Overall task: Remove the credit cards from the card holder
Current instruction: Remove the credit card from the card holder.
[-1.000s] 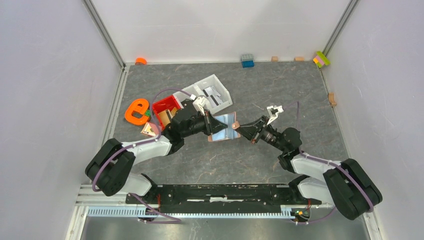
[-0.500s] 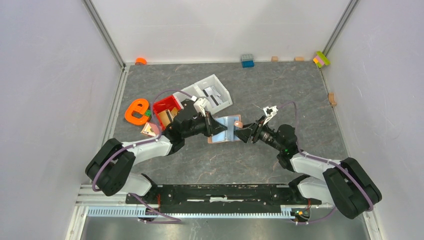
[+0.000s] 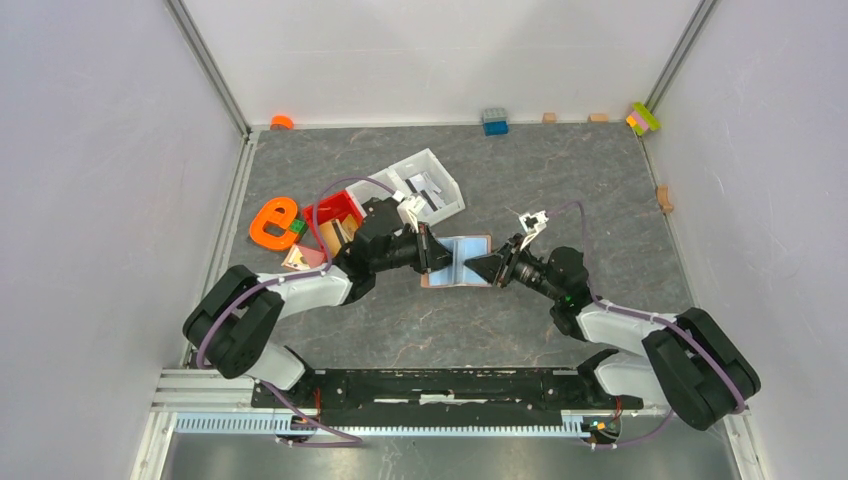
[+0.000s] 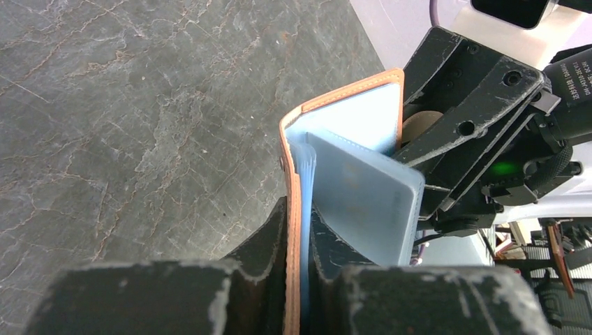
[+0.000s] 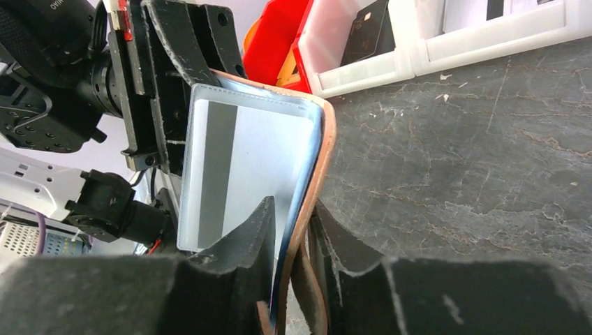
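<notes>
Grey table (image 3: 600, 200) — card holder (image 3: 460, 262) at mid-table, open, between both arms. Left end effector (image 4: 297, 209) clamped on one holder edge, right end effector (image 5: 290, 209) closing on the opposite edge. Pale blue card (image 4: 363, 202) sits fully inside its clear sleeve.

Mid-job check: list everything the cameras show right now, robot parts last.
card holder: one, tan-brown, open, mid-table between both grippers
credit card: one visible, pale blue-grey, inside the holder
red bin: one, red, left of the holder
white tray: one, white, behind the holder
letter e: one, orange, far left
orange piece: one, back left corner
blue block: one, back edge
wooden blocks: three, tan, back and right edges
stacked bricks: one cluster, yellow-green-pink, back right corner
left gripper: black, clamped on holder's left side
right gripper: black, fingers either side of holder's right flap
</notes>
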Robot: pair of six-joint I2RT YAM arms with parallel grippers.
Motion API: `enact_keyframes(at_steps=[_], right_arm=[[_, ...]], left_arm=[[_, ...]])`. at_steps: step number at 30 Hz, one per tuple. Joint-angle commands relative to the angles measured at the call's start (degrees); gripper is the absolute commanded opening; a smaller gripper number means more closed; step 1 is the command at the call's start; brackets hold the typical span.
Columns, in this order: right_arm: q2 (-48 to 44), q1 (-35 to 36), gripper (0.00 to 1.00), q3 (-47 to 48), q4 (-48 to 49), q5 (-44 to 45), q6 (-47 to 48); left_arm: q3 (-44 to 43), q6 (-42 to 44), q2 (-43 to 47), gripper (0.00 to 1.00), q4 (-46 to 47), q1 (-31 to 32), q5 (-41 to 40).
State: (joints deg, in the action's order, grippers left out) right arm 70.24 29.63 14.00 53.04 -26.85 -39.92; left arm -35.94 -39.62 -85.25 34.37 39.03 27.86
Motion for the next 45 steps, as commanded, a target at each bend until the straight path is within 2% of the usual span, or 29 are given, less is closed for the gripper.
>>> enact_keyframes(at_steps=[1,6,17,19,21,24,32,36,41,45], right_arm=[[-2.5,0.3,0.24,2.2,-2.1,2.5,2.2],[-5.8,0.3,0.14,2.8,-10.5,9.2,4.9],[-5.8,0.3,0.07,3.3,-11.6,9.6,4.9],[-4.9,0.3,0.07,3.8,-10.5,7.9,4.9],[-3.7,0.7,0.0,5.1,-11.2,7.7,4.5],[-2.5,2.5,0.0,7.5,-16.8,12.2,6.3],[-2.0,7.1,0.0,9.8,-18.1,16.2,8.9],[-1.7,9.1,0.0,11.1,-20.1,18.7,10.8],[-4.7,9.2,0.0,9.7,-21.6,23.8,11.2],[-6.9,9.2,0.0,8.9,-24.5,30.0,11.1]], left_arm=[[-2.2,-0.7,0.8,0.25,1.4,0.2,0.2],[-2.0,1.3,2.9,0.55,-2.3,0.2,-3.7],[0.6,0.2,3.7,0.91,5.3,0.3,0.8],[0.0,0.2,2.8,0.91,5.3,0.8,1.5],[-0.8,0.4,1.6,0.9,5.2,1.6,2.1],[-3.2,2.0,-0.1,0.85,2.2,3.4,2.3],[-4.2,4.4,0.9,0.87,-2.2,4.5,-1.4],[-4.5,4.4,0.7,0.85,-3.2,4.6,-2.0],[-5.5,6.7,2.2,0.58,-9.8,4.6,-8.2],[-5.1,8.0,4.4,0.45,-13.5,4.6,-13.5]])
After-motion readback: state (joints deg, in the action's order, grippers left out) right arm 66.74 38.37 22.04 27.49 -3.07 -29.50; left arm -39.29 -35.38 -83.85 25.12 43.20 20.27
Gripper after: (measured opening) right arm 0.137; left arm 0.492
